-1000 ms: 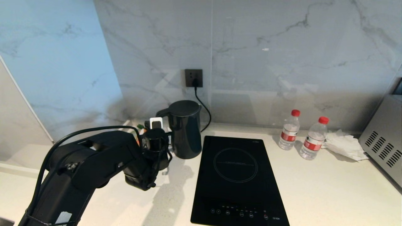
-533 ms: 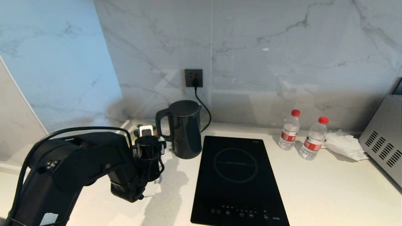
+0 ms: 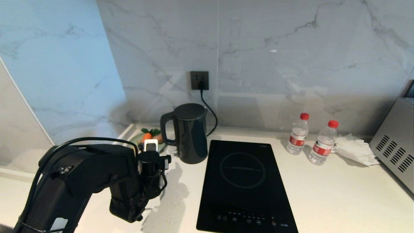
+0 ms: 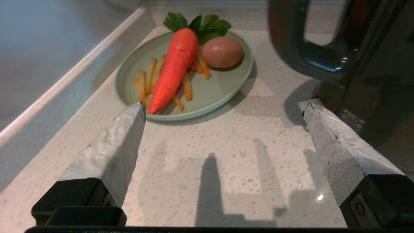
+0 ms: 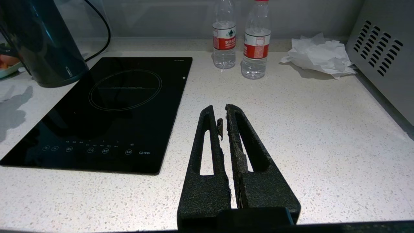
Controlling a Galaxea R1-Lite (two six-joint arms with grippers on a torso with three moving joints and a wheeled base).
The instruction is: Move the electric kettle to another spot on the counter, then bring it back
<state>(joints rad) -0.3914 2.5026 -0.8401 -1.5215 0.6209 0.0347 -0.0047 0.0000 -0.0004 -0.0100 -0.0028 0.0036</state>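
Right gripper [image 5: 223, 118]: parked high over the near right part of the counter [image 3: 323, 194], jaws closed together, nothing between them. It shows only in its own wrist view.

Left gripper [image 4: 223, 108]: near left of the scene, above bare counter, jaws wide open and empty. In the left wrist view one fingertip [image 4: 127, 121] sits just short of a plate's rim, the other beside the foot of the kettle; neither touches anything. In the head view the left arm [image 3: 81, 174] comes in from the near left corner.

Induction hob [image 3: 244, 184]: flat black glass, centre of the counter, control row at its near edge.

Electric kettle [image 3: 190, 132]: upright on the counter, just beyond the hob's far left corner, handle turned left toward the left gripper, lid on. Clear of the jaws.

Green plate [image 4: 226, 87]: left of the kettle, close to the left wall, holding a carrot [image 4: 173, 68], an egg [image 4: 222, 51] and fries.

Two water bottles [image 3: 297, 134], red caps, far right of the hob; crumpled paper [image 3: 354, 149] beyond them to the right, then a grey vented appliance [image 3: 394, 145] at the right edge.

Wall socket [image 3: 199, 80] on the marble wall behind the kettle, a black cord plugged in.
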